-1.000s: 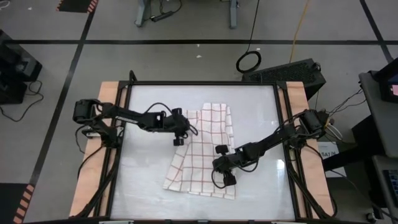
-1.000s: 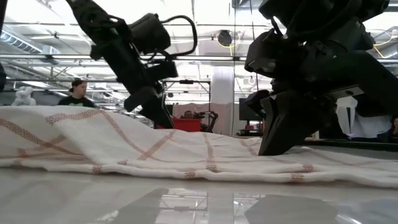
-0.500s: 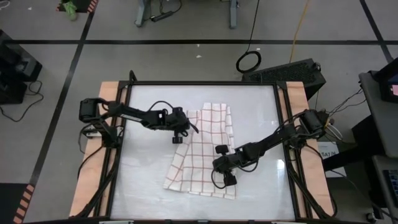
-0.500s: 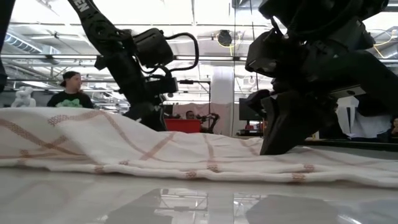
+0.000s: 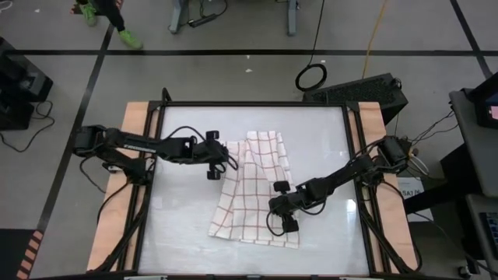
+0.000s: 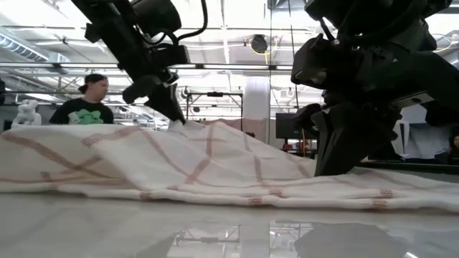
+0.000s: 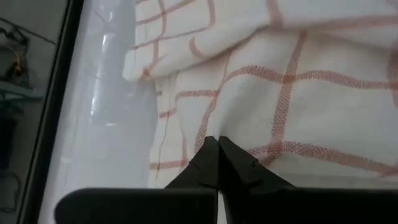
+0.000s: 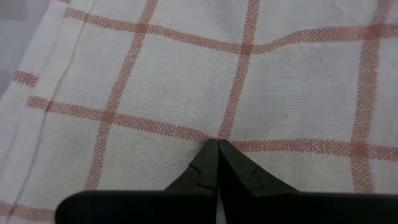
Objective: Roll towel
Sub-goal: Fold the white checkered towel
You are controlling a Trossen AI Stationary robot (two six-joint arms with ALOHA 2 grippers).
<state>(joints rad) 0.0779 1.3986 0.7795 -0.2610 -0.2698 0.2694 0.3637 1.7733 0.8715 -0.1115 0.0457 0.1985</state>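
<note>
Your left gripper [image 5: 226, 160] has clamped and lifted the towel [image 5: 253, 194] edge mid-table while the closed right gripper [image 5: 274, 208] pins it; pulling harder could slip the pinch.

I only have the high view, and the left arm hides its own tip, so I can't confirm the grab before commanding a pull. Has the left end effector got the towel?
Observer: Yes. In the left wrist view the left end effector is shut, with the towel pinched at its tips.
Operator: Is the cloth raised there?
Observer: The low view shows it drawn up into a peak under that end effector, while the rest lies on the table.
Operator: And the right one?
Observer: The right end effector is shut, tips down on flat cloth; no pucker shows around them.
</note>
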